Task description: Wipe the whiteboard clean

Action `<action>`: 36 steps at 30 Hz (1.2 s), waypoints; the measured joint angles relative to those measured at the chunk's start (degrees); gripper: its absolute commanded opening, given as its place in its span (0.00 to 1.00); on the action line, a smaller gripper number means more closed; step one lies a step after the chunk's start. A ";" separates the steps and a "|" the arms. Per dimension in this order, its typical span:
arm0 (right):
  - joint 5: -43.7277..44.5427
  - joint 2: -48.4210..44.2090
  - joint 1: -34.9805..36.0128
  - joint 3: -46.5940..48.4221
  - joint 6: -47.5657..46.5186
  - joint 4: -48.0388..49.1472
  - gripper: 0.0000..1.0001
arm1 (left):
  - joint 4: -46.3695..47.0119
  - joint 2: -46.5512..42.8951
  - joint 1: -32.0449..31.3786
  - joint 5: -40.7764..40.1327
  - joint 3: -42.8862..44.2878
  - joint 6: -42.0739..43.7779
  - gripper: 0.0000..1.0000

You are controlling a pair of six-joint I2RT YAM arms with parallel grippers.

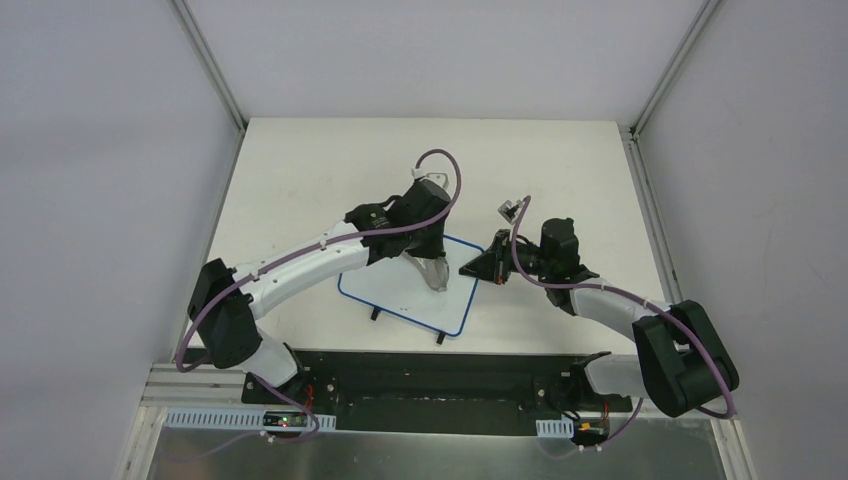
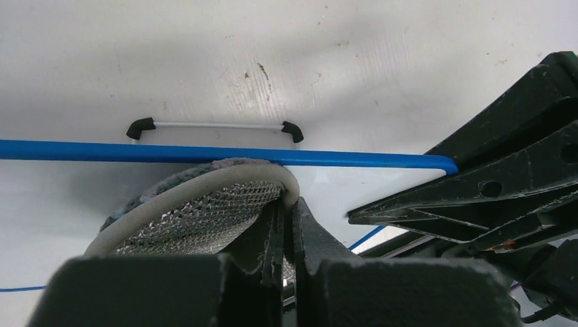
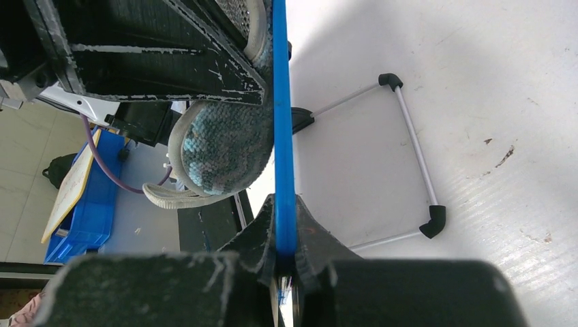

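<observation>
Wiping stage, by my read: left gripper (image 2: 289, 212) clenched on pad (image 2: 198, 204), pad pressed to whiteboard (image 1: 400, 292) by its blue edge. Right gripper (image 3: 286, 208) clamps whiteboard's right edge. Whiteboard lies mid table (image 1: 300, 170). Visible surface shows no marks; part under left arm (image 1: 300, 262) is hidden, so probably nearly done. Only container: blue bin (image 3: 85, 221) off-table, contents unclear.

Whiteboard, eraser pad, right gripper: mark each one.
whiteboard (image 1: 400, 296): top view, bare white face left of the pad.
eraser pad (image 3: 221, 146): right wrist view, fuzzy wiping face.
right gripper (image 3: 285, 208): right wrist view, between fingertips clamping the blue edge.
</observation>
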 measured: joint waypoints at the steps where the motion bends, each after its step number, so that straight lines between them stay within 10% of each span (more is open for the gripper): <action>1: -0.04 0.00 0.00 0.00 -0.04 0.02 0.00 | 0.26 -0.07 -0.13 -0.02 -0.15 -0.09 0.00; 22: -0.46 0.31 0.37 0.26 -0.61 0.63 0.00 | -4.48 -8.09 26.97 8.31 -2.12 2.89 0.00; 31: -0.09 0.90 0.37 0.31 0.46 0.59 0.00 | -5.68 -3.43 26.14 11.98 2.21 6.21 0.00; 36: -0.76 2.08 0.44 0.76 0.31 1.60 0.00 | -5.77 -2.14 15.17 11.45 4.44 11.74 0.00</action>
